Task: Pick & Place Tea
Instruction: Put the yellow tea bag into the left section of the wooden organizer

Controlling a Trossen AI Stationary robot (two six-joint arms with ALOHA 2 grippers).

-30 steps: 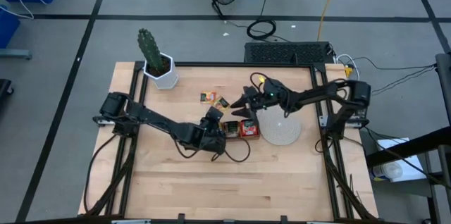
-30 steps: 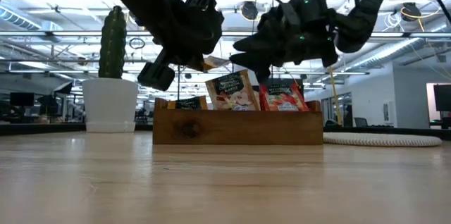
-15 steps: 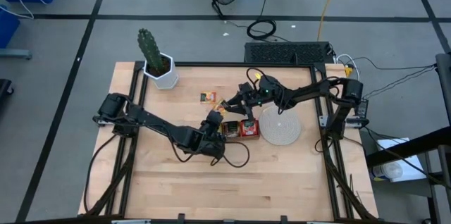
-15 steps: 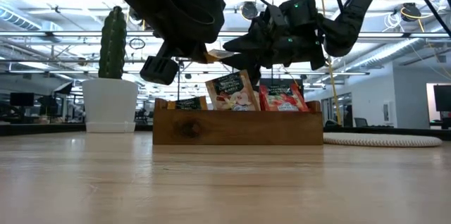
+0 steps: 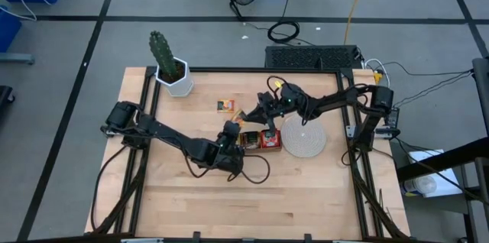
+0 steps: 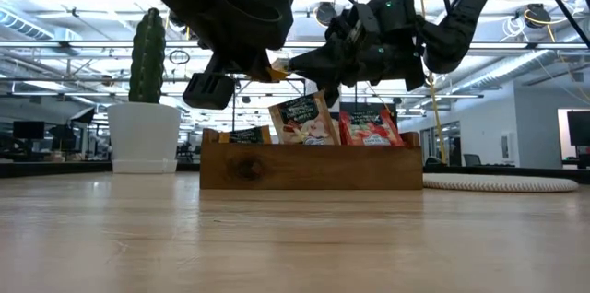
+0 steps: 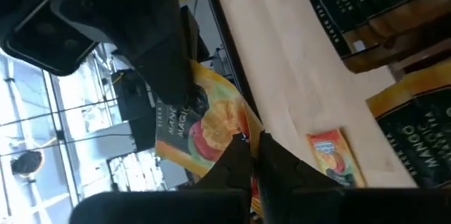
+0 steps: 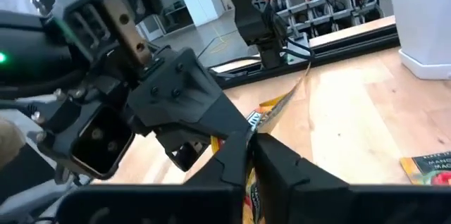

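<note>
Tea sachet (image 6: 277, 68) hangs above wooden tray (image 6: 311, 166), pinched between both grippers: your left gripper (image 6: 263, 64) and right gripper (image 6: 297, 61) jaws clamped together on it. Sachet mostly visible between fingers.

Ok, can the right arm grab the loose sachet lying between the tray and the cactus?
Probably not yet: the loose sachet lies uncovered nearby, but the right gripper has its jaws shut on a yellow-orange sachet.

readable text: tea sachet labels only

"mango magic" on yellow sachet (image 7: 194, 122) between the fingers, left wrist view; "mango" on sachet (image 7: 416, 136) at 3 o'clock; "black tea" on tray sachet at upper right.
</note>
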